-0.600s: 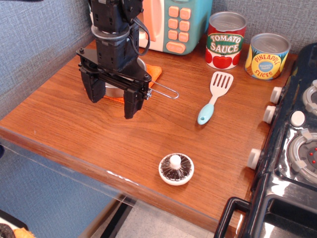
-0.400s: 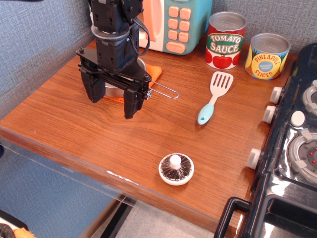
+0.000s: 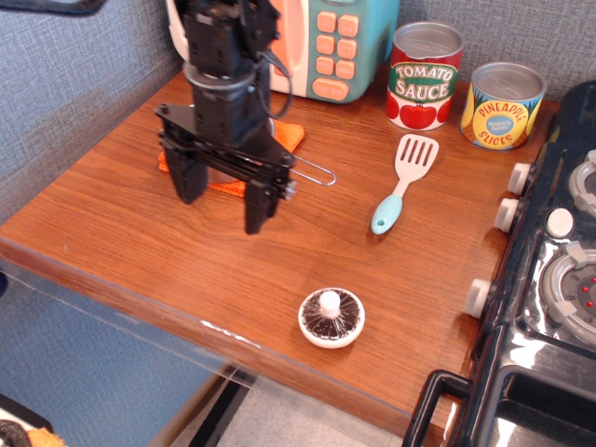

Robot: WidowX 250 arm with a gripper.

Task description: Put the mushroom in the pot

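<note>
White mushroom [image 3: 331, 318] sits stem-up, lower centre; your gripper [image 3: 227, 198] hangs wide and empty, upper left. Centre over the cap, then descend.

Bright even overhead light, soft shadows, glare on stove [image 3: 559, 307] and can tops, sharp focus except for the blurred moving arm and gripper.
</note>
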